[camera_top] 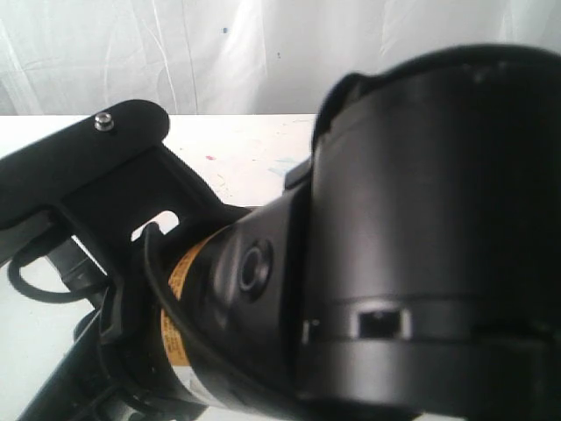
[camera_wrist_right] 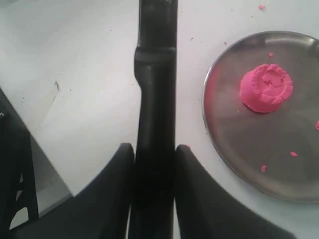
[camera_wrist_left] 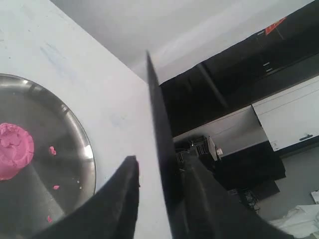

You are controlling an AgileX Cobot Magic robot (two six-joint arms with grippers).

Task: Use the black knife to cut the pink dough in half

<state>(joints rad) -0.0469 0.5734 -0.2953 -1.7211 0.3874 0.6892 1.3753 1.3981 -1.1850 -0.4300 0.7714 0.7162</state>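
- The right claw (camera_wrist_right: 154, 147) is clamped on the black knife (camera_wrist_right: 156, 99). Both fingers (camera_wrist_right: 117, 189) sit flush against its sides, and the knife runs straight out from the grip.
- The left claw (camera_wrist_left: 160, 160) straddles the thin blade seen edge-on, tip pointing away from the wrist. Pale desk shows between the blade and one finger (camera_wrist_left: 124, 199), so its jaws stand apart. I cannot tell whether the other finger touches the blade.
- The pink dough (camera_wrist_right: 265, 88) is one whole squat lump with a dimpled top, uncut. It sits inside the round steel plate (camera_wrist_right: 239, 149), clear of the rim, with a few pink crumbs (camera_wrist_right: 293, 154) scattered near it.
- The plate rests on the white desk (camera_wrist_right: 89, 74), beside the knife but apart from it.
- In the exterior view the robot arms (camera_top: 421, 219) fill the near field and hide the plate, so its left or right place in the scene cannot be told.
- Step in hand, as I judge it: the knife is being set in a working grip, seemingly shared between the two claws. No cutting has begun.
- The next move calls for one firm hold on the knife and the other claw clear of it. The blade then has to come over the middle of the lump, edge down, and press straight through to the plate.
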